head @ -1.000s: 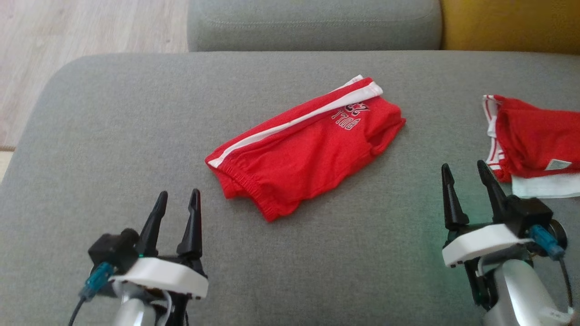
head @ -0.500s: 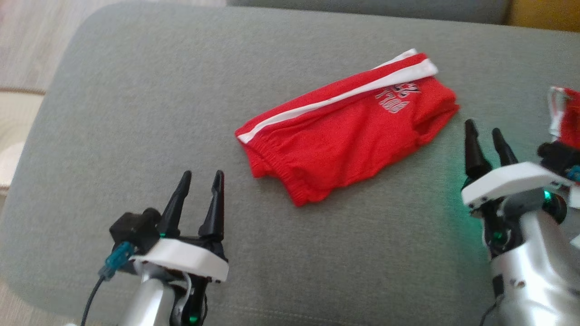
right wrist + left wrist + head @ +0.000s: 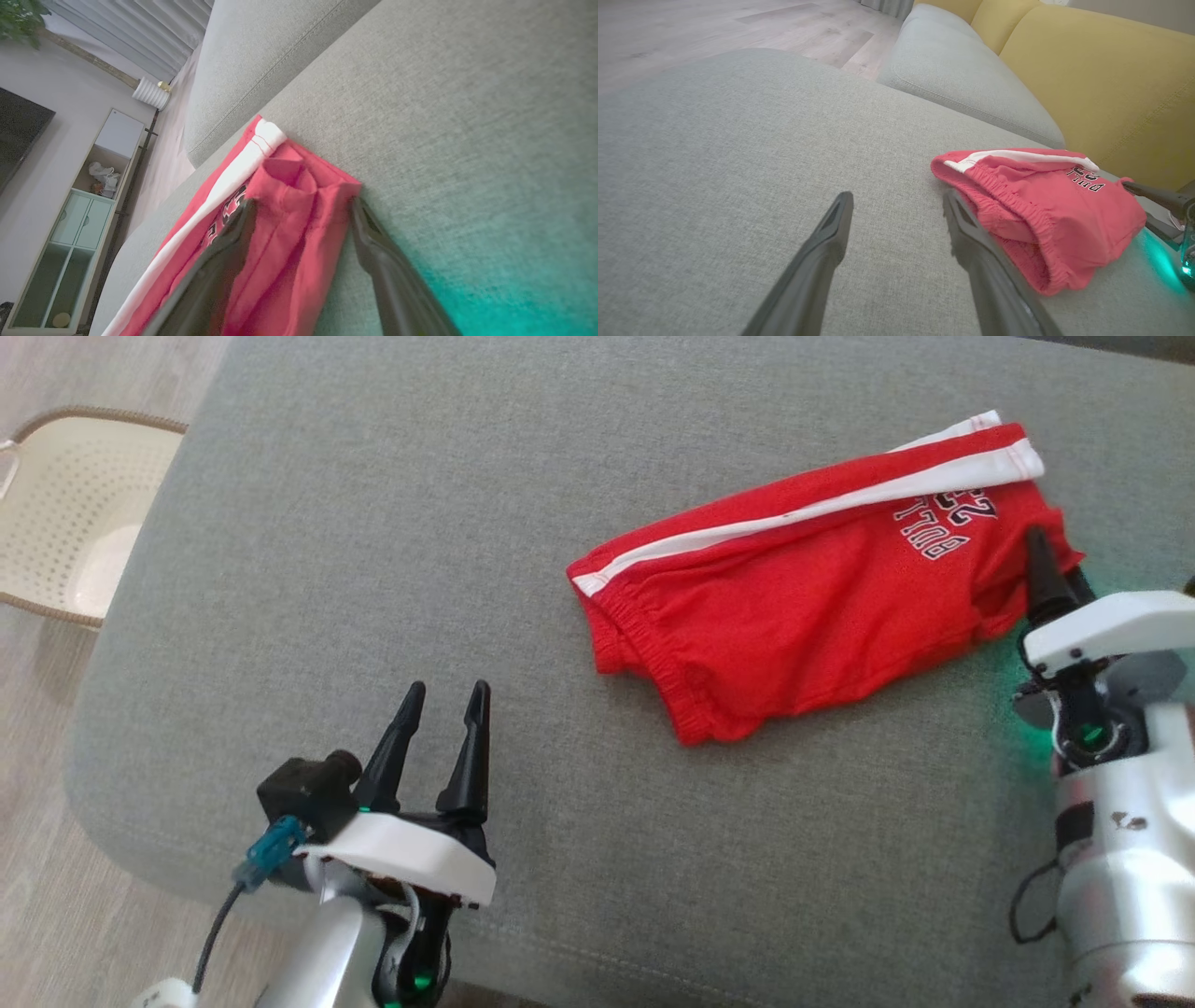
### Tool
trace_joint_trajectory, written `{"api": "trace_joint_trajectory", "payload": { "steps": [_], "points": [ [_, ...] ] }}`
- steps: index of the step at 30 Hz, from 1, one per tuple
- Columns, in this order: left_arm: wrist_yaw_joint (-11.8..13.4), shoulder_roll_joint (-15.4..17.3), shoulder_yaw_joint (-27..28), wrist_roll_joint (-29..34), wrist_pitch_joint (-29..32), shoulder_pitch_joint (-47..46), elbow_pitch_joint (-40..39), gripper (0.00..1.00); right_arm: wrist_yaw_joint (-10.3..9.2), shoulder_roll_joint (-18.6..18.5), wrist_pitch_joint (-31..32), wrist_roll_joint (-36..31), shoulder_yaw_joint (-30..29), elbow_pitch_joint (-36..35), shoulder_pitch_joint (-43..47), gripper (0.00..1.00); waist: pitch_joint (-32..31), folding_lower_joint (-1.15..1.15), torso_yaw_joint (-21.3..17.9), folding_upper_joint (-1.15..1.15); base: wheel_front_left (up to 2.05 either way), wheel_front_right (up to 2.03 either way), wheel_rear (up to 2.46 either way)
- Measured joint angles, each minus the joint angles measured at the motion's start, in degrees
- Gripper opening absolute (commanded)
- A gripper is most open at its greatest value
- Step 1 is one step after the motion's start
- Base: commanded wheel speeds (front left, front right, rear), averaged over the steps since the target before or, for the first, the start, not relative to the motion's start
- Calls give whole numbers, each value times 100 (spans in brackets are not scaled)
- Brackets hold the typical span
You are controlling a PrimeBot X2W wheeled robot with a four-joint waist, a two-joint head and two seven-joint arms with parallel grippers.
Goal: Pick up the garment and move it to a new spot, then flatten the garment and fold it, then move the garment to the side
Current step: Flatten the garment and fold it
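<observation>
1. The left claw, fingers apart and empty, stands off the waistband end of the garment.
2. The garment lies on the sofa, its long axis going from waistband to hem.
3. The right claw, fingers apart, straddles the hem corner; it is nearer.

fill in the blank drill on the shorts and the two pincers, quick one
The shorts are ____ with a white stripe.
They lie on a ____ sofa cushion.
The open left pincer holds ____.
The right pincer straddles the shorts' edge, jaws ____.
Missing words: red; grey; nothing; open
</observation>
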Motion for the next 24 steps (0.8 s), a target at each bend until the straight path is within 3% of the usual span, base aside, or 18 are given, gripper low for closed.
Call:
{"api": "trace_joint_trajectory", "payload": {
  "steps": [21,23,24],
  "points": [
    [44,-2,-170,-58,0,-130,-40,100,0,-116,274,-304,32,951,-796,100,82,0,96,0,0,0,0],
    [44,-2,-169,-58,0,-130,-36,100,0,-115,209,-344,152,988,-795,0,71,0,84,0,0,0,0],
    [44,-2,-168,-58,0,-130,-33,100,0,-114,149,-377,183,1010,-796,0,62,0,74,0,0,0,0]
  ]
}}
